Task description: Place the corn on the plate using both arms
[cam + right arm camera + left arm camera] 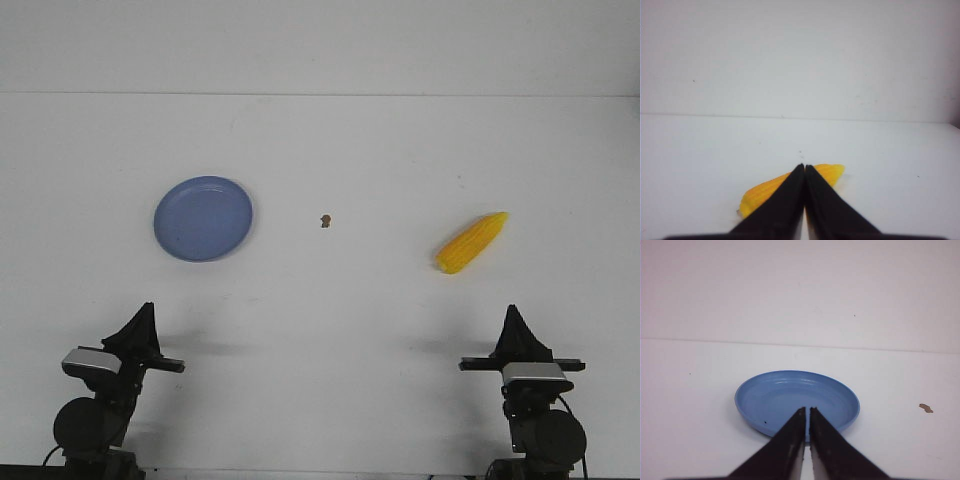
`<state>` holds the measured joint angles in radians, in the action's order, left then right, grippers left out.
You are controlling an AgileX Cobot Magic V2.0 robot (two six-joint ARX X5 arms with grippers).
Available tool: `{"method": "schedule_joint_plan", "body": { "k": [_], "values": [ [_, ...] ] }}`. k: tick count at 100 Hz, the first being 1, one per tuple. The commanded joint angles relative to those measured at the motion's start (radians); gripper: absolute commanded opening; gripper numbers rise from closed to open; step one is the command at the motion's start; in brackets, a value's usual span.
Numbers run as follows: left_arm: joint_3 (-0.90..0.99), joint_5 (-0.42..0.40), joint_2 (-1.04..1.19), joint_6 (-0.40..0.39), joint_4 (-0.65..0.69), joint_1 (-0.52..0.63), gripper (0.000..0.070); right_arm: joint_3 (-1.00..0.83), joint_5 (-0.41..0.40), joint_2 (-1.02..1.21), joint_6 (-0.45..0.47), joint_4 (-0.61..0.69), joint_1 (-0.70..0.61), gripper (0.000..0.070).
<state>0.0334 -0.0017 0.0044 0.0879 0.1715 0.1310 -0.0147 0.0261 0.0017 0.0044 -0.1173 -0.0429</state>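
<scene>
The blue plate (203,218) lies empty on the white table at the left; it also shows in the left wrist view (790,397). The yellow corn (471,243) lies on the table at the right, tip pointing far-right; the right wrist view shows it (762,192) partly hidden behind the fingers. My left gripper (143,310) is shut and empty, near the front edge, well short of the plate (806,410). My right gripper (513,312) is shut and empty, near the front edge, short of the corn (803,166).
A tiny brown speck (325,220) lies on the table between plate and corn; it also shows in the left wrist view (925,408). The table's far edge meets a white wall.
</scene>
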Motion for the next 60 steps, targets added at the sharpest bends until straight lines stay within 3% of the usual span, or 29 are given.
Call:
{"method": "schedule_joint_plan", "body": {
  "k": [1,60],
  "values": [
    [-0.019,-0.002,-0.001,-0.005,0.01,-0.001,0.0012,0.002,0.0,0.0,0.01,-0.01,-0.001,0.0001],
    [-0.018,-0.002,-0.001,-0.004,0.011,-0.001,0.0012,0.002,0.0,0.0,-0.005,-0.01,-0.001,0.0001]
  ]
}}
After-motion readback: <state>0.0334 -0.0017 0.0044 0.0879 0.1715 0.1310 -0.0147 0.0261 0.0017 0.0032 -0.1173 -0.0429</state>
